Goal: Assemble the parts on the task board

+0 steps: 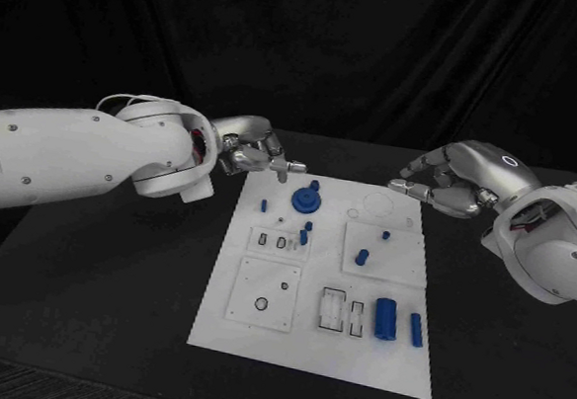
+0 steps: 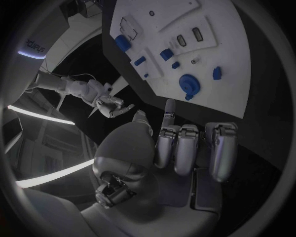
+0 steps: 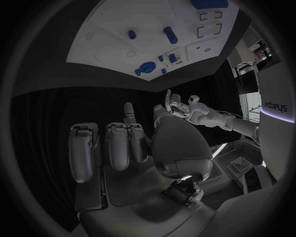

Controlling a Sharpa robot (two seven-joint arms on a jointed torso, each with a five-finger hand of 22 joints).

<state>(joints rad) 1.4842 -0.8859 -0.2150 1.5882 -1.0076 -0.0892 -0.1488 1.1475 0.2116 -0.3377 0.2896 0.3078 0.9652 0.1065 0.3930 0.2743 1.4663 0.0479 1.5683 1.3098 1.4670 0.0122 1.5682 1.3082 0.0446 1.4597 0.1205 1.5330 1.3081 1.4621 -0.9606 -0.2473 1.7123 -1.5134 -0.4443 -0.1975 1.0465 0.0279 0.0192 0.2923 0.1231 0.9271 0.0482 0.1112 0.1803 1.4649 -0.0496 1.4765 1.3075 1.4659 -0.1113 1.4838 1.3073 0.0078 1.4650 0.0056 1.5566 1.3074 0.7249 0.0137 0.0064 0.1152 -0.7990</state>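
Note:
The white task board [image 1: 313, 337] lies flat in the middle of the black table. On its far part sits a round blue part [image 1: 308, 200] with small blue pegs [image 1: 304, 233] near it. A thick blue cylinder [image 1: 385, 318] and a thinner one [image 1: 417, 330] lie at the near right. My left hand [image 1: 255, 153] hovers just off the board's far left corner, fingers curled in, one fingertip poking out, holding nothing. My right hand [image 1: 449, 186] hangs above the far right corner, fingers curled, also holding nothing. From the left wrist, the left hand [image 2: 179, 148] faces the board [image 2: 203, 98] and round part [image 2: 189, 85].
Black table surface [image 1: 92, 273] spreads wide on both sides of the board. Rectangular slots [image 1: 336, 308] and a small ring [image 1: 262, 304] mark the board's near half. A black curtain closes off the back. From the right wrist, the right hand [image 3: 129, 148] faces the board [image 3: 111, 44].

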